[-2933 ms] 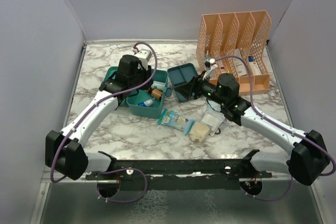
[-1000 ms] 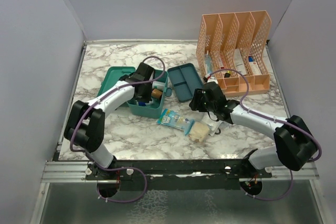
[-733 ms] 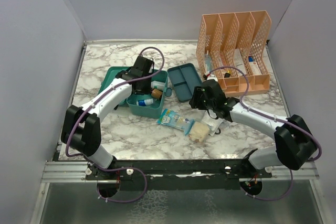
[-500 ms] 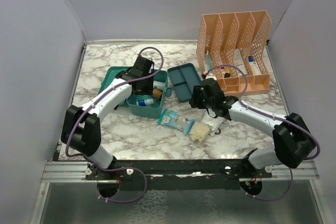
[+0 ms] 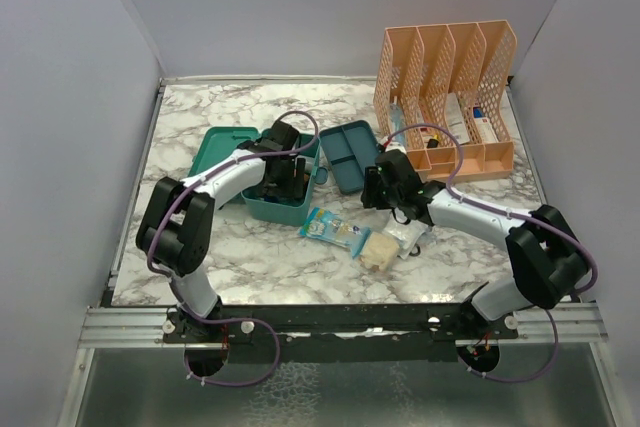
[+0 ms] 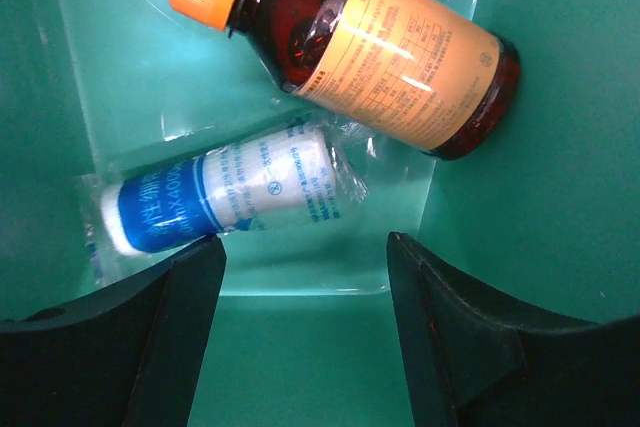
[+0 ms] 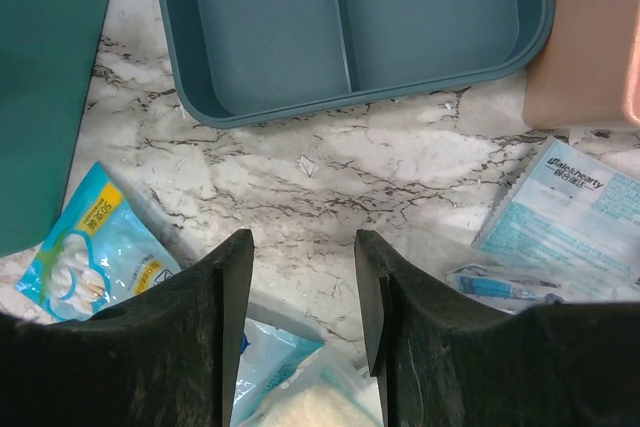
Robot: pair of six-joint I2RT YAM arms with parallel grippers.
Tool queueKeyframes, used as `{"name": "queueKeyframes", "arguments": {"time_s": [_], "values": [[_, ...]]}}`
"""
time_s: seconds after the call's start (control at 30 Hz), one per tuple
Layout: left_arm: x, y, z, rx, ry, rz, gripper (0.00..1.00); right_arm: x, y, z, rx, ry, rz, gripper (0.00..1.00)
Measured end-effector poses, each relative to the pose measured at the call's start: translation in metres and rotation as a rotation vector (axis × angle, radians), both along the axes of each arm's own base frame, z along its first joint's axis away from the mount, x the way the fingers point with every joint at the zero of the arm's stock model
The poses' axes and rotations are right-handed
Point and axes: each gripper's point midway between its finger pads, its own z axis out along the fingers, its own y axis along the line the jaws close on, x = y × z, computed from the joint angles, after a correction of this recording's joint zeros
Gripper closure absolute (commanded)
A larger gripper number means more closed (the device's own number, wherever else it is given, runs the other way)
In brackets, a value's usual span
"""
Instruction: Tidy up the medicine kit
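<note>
The teal medicine kit box [image 5: 285, 209] stands left of centre with its lid [image 5: 220, 145] lying open to the left of it. My left gripper [image 5: 283, 175] is down inside the box, open and holding nothing [image 6: 305, 267]. On the box floor just ahead of it lie a wrapped blue-and-white roll [image 6: 225, 197] and a brown bottle with an orange cap [image 6: 370, 37]. The divided insert tray [image 5: 350, 152] sits on the marble to the right of the box. My right gripper [image 5: 372, 185] hovers open over bare marble just short of the tray [image 7: 350, 27], with nothing between its fingers [image 7: 303, 247].
A blue snack-like packet [image 5: 333, 229], a clear bag of white pads [image 5: 380, 249] and a white-blue sachet [image 7: 570, 207] lie on the marble near the right gripper. The peach lattice organizer [image 5: 450, 97] stands at the back right with boxes in it.
My left gripper has opened inside the box, and the wrapped roll now lies free on the floor. The right arm has come down over the marble.
</note>
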Motion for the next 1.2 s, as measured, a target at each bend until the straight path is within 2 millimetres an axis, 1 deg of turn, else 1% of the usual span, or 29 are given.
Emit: {"name": "queueKeyframes", "arguments": {"time_s": [0.07,0.13,0.27,0.37,0.47,0.63,0.77,0.97,1.07,1.1,1.13,1.2], "values": [[-0.003,-0.002,-0.008,0.001,0.026,-0.007,0.30,0.000,-0.001,-0.001,-0.008,-0.002,0.002,0.55],[-0.005,-0.003,-0.014,0.003,0.044,-0.012,0.34,0.001,-0.002,-0.002,-0.013,-0.002,0.001,0.55],[-0.008,-0.005,-0.025,0.012,0.077,-0.019,0.56,0.001,-0.003,-0.008,-0.032,0.007,0.000,0.55],[-0.009,-0.003,-0.032,0.026,0.091,-0.015,0.65,0.002,-0.004,-0.011,-0.042,0.014,-0.004,0.55],[-0.005,0.000,-0.031,0.046,0.074,-0.005,0.75,0.004,-0.005,-0.010,-0.042,0.012,-0.009,0.55],[0.003,0.008,-0.029,0.089,0.032,0.019,1.00,0.007,-0.006,-0.010,-0.043,0.010,-0.016,0.55],[0.010,0.014,-0.019,0.112,-0.018,0.037,1.00,0.007,-0.007,-0.011,-0.049,0.011,-0.012,0.55],[0.022,0.020,0.003,0.128,-0.106,0.056,1.00,0.008,-0.009,-0.012,-0.050,0.012,-0.018,0.55],[0.029,0.020,0.021,0.123,-0.161,0.055,1.00,0.008,-0.009,-0.012,-0.050,0.012,-0.018,0.55],[0.030,0.020,0.023,0.125,-0.165,0.050,1.00,0.008,-0.009,-0.012,-0.050,0.012,-0.018,0.55],[0.036,0.019,0.035,0.114,-0.200,0.054,1.00,0.008,-0.009,-0.012,-0.050,0.012,-0.018,0.55],[0.044,0.018,0.047,0.108,-0.233,0.056,1.00,0.008,-0.009,-0.012,-0.050,0.012,-0.018,0.55]]}}
